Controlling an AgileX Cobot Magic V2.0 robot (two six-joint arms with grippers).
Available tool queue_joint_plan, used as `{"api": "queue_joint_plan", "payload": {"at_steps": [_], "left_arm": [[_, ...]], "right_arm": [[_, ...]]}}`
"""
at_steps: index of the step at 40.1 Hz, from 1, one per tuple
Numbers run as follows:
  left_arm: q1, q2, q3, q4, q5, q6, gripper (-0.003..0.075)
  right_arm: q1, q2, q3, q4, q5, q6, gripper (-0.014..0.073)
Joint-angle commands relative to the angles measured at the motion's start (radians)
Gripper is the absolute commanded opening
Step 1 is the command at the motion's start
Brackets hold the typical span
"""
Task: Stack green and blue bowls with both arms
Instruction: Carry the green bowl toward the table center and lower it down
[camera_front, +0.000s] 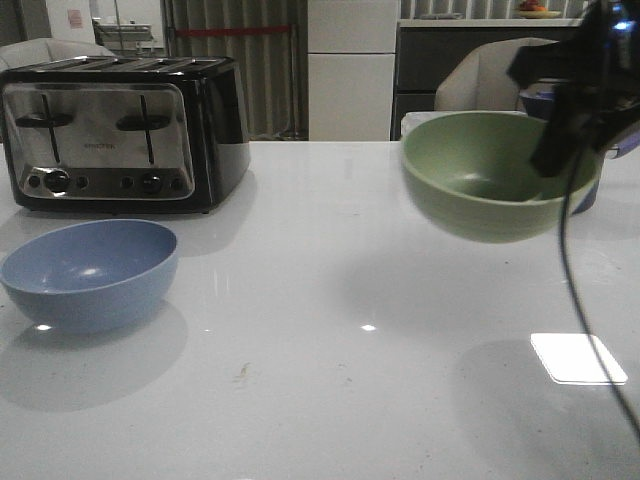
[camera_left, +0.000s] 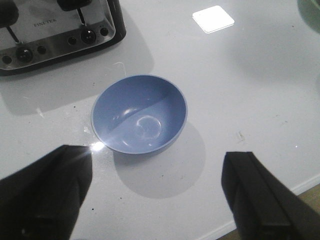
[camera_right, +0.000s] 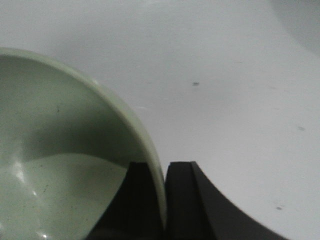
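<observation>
**Sam:** Where is the green bowl right now?

**Me:** I see the green bowl (camera_front: 490, 175) up in the air on the right side. It is not touching the white bench (camera_front: 330, 380). Its grey shadow lies on the bench under it. The bowl tips a little toward me, so I can look inside it.

**Sam:** What has hold of it?

**Me:** My right gripper (camera_right: 164, 200). Its jaws are pinching the rim of the green bowl (camera_right: 60, 165). In the right wrist view, one black finger (camera_right: 137, 200) is inside the bowl and the other is outside, with the thin wall squeezed between them. In the front view, the dark right arm (camera_front: 580, 90) covers the right edge of the bowl.

**Sam:** And the blue bowl?

**Me:** The blue bowl (camera_front: 90, 272) sits flat on the bench on the left side, mouth up. Nothing is in it. It is in front of the shiny toaster (camera_front: 120, 130), near it but not touching. It is well apart from the green bowl.

**Sam:** What about your left side?

**Me:** My left gripper (camera_left: 160, 192) hangs above the blue bowl (camera_left: 139, 114). Its jaws are spread wide, and nothing is in them. The two black fingers (camera_left: 45, 195) are not touching the bowl. I can also see a bright square of light (camera_left: 213, 18) on the bench past the bowl.
</observation>
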Motion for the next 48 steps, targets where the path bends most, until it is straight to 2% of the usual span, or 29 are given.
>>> {"api": "queue_joint_plan", "payload": {"at_steps": [1, 5, 10, 31, 36, 44, 48], "left_arm": [[-0.009, 0.004, -0.034, -0.01, -0.081, 0.0, 0.0583], [-0.009, 0.004, -0.034, -0.01, -0.081, 0.0, 0.0583], [-0.009, 0.004, -0.034, -0.01, -0.081, 0.0, 0.0583], [-0.009, 0.004, -0.034, -0.01, -0.081, 0.0, 0.0583], [-0.009, 0.004, -0.034, -0.01, -0.081, 0.0, 0.0583], [-0.009, 0.004, -0.034, -0.01, -0.081, 0.0, 0.0583], [-0.009, 0.004, -0.034, -0.01, -0.081, 0.0, 0.0583]], "right_arm": [[0.087, -0.022, -0.031, 0.01, -0.038, -0.011, 0.0085], [0.17, 0.017, -0.039, 0.01, -0.037, -0.011, 0.0085], [0.225, 0.076, -0.062, 0.01, -0.034, -0.01, 0.0085], [0.232, 0.27, -0.214, 0.029, 0.004, -0.001, 0.0094], [0.232, 0.284, -0.214, 0.029, 0.02, -0.001, 0.0169], [0.232, 0.279, -0.217, 0.028, 0.012, -0.001, 0.0369], [0.232, 0.261, -0.217, 0.029, 0.02, -0.001, 0.0394]]}}
